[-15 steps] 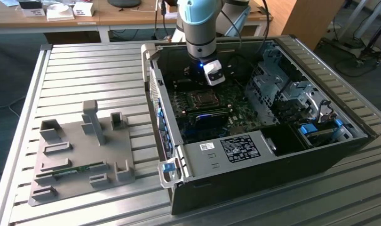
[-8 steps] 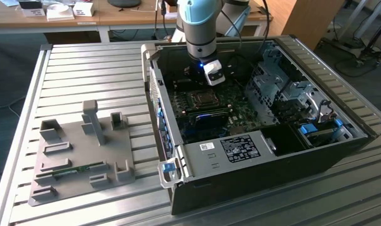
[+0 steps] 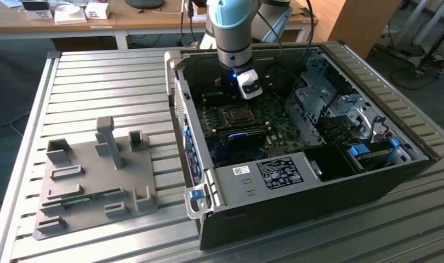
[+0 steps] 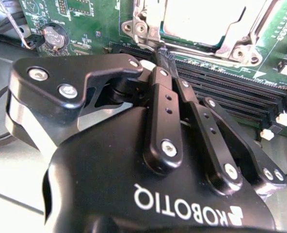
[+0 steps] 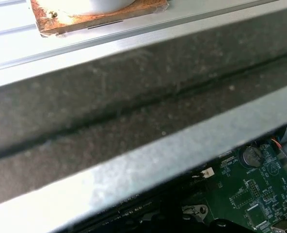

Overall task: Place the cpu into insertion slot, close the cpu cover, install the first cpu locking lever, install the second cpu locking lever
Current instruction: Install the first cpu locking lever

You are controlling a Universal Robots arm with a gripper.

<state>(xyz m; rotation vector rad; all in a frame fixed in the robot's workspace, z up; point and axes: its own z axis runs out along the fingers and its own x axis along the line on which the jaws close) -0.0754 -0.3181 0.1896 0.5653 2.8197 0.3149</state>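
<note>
The arm stands over the open computer case (image 3: 295,164) on the slatted metal table (image 3: 97,87), reaching down beside the socket on the motherboard (image 3: 280,129). In the second wrist view the gripper (image 4: 164,53) has its two black fingers (image 4: 159,87) brought together, nothing visible between them, with the tips right at the near edge of the socket.

The cpu (image 4: 201,22) already sits in its slot, its pale metal top showing through the square opening of the cpu cover (image 4: 143,17), whose silvery frame appears to lie flat around the chip. In the exterior view the socket (image 3: 237,114) lies just below the arm's wrist.

I judge that placing the chip and closing the cover are done, and the work now concerns a locking lever. I cannot make out either lever clearly, nor whether the first is latched. The closed tips look set to push something along the socket's edge rather than pick anything up.

The next move would call for a steady, shallow press: the fingertip has to catch a thin wire lever without sliding off onto the memory slots (image 4: 240,104) just beside it.

Off to the exterior view's left, a grey parts fixture (image 3: 97,181) rests on the table, well apart from the case.
</note>
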